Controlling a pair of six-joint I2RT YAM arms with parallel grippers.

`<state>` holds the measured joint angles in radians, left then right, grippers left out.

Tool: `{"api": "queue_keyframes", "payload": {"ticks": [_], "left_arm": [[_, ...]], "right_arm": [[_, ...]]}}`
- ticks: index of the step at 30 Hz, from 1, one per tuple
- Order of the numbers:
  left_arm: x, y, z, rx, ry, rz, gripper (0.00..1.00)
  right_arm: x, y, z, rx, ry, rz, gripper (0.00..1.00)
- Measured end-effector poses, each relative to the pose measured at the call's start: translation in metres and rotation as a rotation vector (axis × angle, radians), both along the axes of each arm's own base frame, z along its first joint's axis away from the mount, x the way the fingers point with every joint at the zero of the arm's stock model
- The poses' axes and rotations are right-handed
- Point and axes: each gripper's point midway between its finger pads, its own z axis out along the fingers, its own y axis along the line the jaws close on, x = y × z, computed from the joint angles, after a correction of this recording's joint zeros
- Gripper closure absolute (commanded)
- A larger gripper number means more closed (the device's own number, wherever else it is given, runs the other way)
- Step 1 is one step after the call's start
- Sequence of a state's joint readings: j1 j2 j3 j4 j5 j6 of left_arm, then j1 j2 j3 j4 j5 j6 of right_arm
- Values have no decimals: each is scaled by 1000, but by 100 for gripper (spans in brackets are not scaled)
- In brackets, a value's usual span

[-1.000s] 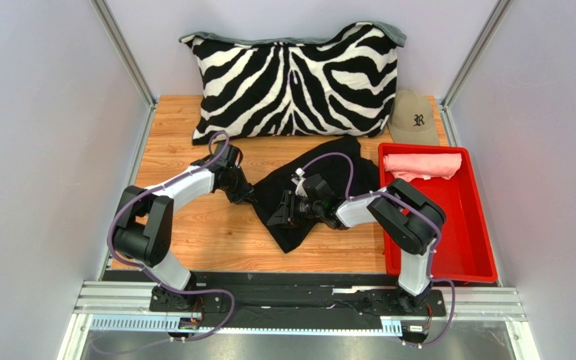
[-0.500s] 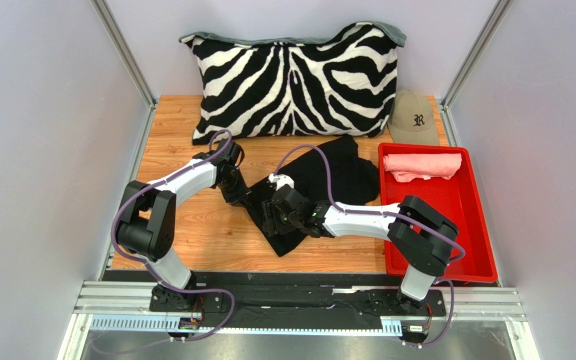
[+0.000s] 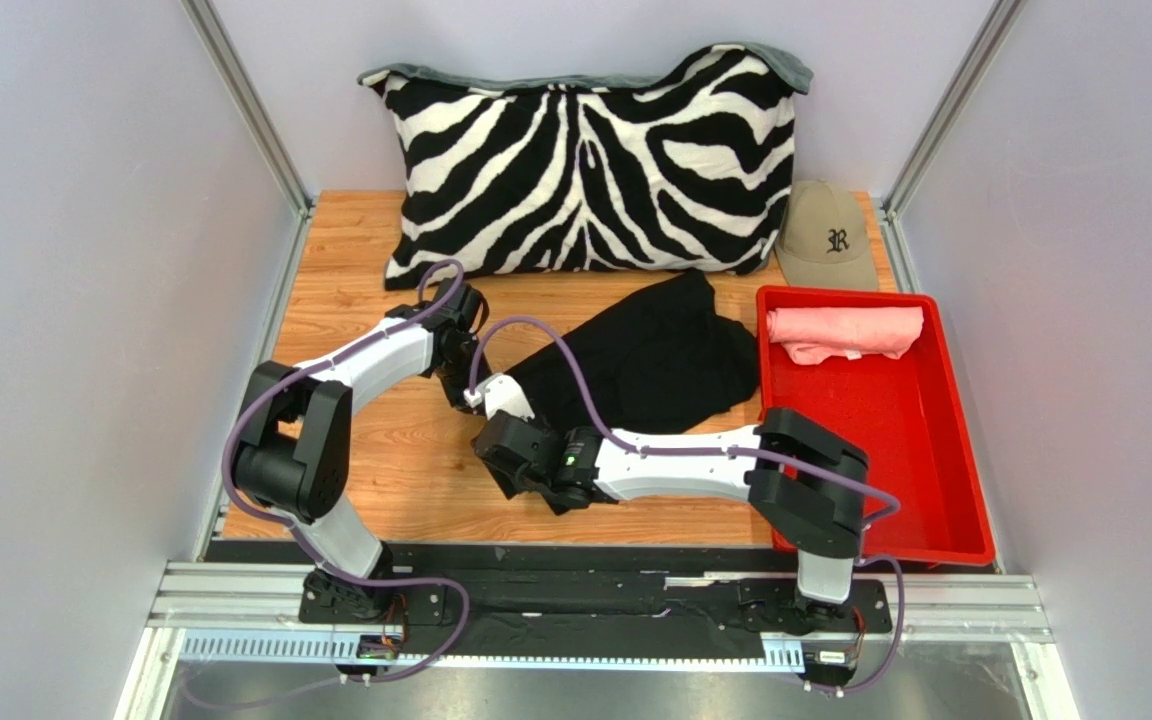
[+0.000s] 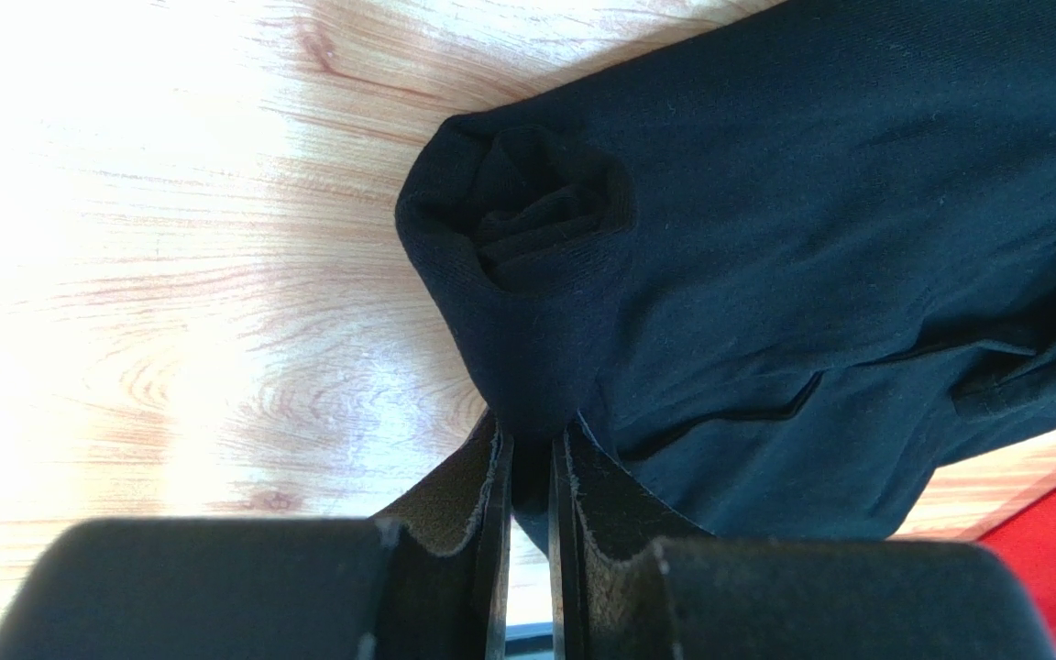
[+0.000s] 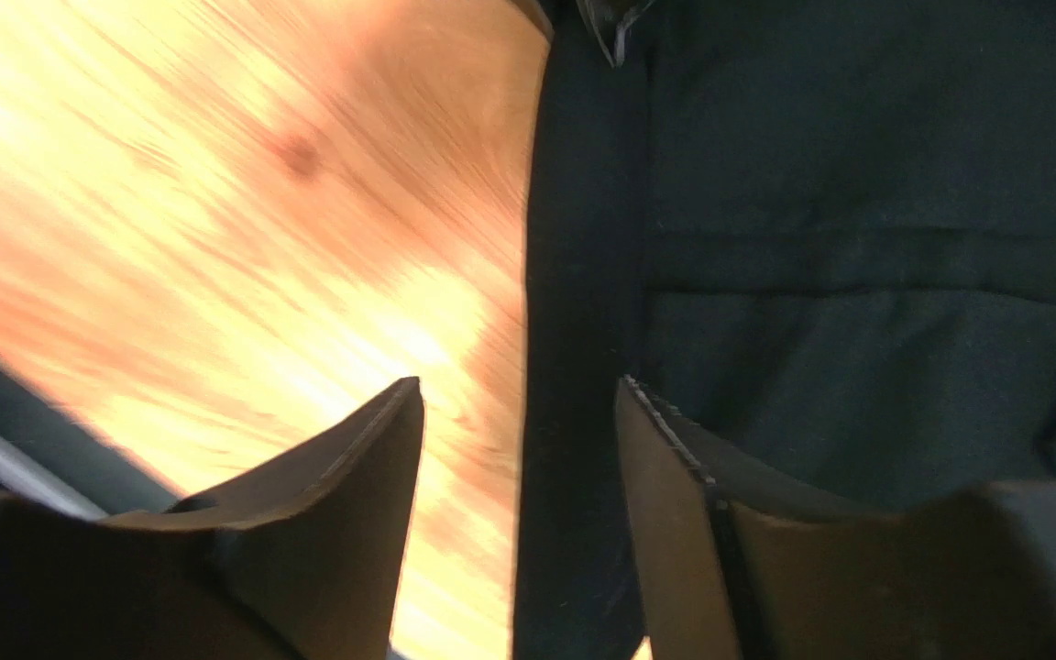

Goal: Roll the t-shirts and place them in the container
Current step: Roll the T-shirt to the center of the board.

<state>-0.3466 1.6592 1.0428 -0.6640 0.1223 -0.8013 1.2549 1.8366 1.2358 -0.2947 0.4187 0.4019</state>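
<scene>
On the wooden table (image 3: 372, 450), the black shirt (image 3: 657, 360) lies just left of the red tray (image 3: 920, 450); the pink shirt (image 3: 845, 330) sits in the tray's far end. Our left gripper (image 4: 531, 447) is clamped on a black corner; our right gripper (image 5: 517, 392) hangs, jaws apart, over the edge farthest from the tray. We should pinch that edge squarely, then draw both corners taut. The black cloth looks rumpled, the pink one already rolled.

Pale grey walls (image 3: 71, 300) enclose a wooden surface (image 3: 357, 285). Metal posts (image 3: 249, 105) stand at its far corners.
</scene>
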Motion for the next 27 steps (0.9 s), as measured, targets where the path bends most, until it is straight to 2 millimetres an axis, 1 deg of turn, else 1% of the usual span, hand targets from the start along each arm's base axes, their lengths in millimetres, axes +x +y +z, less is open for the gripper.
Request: {"api": "queue_keyframes", "payload": {"ticks": [3,5,7,8,10,11,14,15,21,24,27], "left_arm": [[0,0,0,1,1,0,83],[0,0,0,1,1,0,83],[0,0,0,1,1,0,83],[0,0,0,1,1,0,83],[0,0,0,1,1,0,83],[0,0,0,1,1,-1,83],[0,0,0,1,1,-1,82],[0,0,0,1,1,-1,83],[0,0,0,1,2,0,83],[0,0,0,1,2,-1,83],[0,0,0,1,2,-1,83]], "right_arm": [[1,-5,-15,-73,-13,-1,46],[1,-7,-22,-113,-22,0,50],[2,-9,-25,-139,-33,-4,54],[3,-9,-26,-150,-40,-7,58],[4,-11,-24,-161,-50,-13,60],[5,-11,-24,-165,-54,-16,59],[6,-14,-23,-182,-63,-22,46],[6,-16,-23,-189,-67,-26,45],[8,-21,-21,-219,-91,-34,44],[6,-18,-22,-224,-95,-27,45],[4,-14,-28,-235,-94,-16,45]]}}
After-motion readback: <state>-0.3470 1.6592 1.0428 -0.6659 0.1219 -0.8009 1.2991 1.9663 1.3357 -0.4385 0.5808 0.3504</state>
